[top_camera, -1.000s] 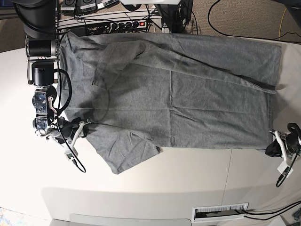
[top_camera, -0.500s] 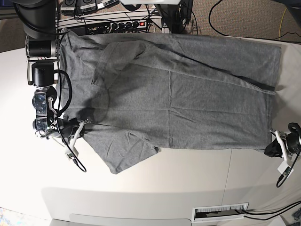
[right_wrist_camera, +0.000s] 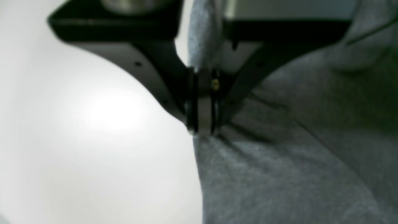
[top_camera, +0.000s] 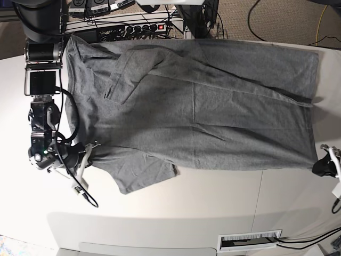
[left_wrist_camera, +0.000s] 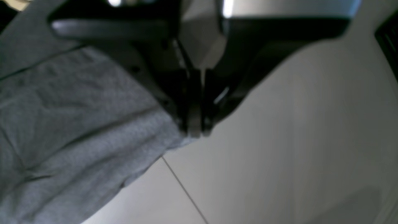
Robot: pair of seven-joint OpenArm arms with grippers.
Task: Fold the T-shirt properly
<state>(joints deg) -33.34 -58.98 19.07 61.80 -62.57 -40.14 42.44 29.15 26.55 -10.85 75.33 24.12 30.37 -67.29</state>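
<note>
On the white table (top_camera: 213, 202) the T-shirt (top_camera: 202, 106) lies with its far side folded in over the body and its near edge held up, neck end at the left of the base view, hem at the right, near sleeve sticking out toward the front edge.

Right gripper (right_wrist_camera: 202, 130): jaws closed on a thin fold of the shirt's edge by the shoulder/near sleeve.

Left gripper (left_wrist_camera: 194, 133): jaws closed on the near hem corner; the wrist view is blurred, so probably only a sliver of cloth is caught.

Risks from here:
- Shallow bite at either end: fabric could slip out on the lift, leaving one side down and the fold skewed.
- Uneven lift or pull between the arms would drag the shirt and bunch the existing creases across the body.
- The loose near sleeve may fold under.
- The far edge sits near the cables (top_camera: 160, 26) and could snag.
</note>
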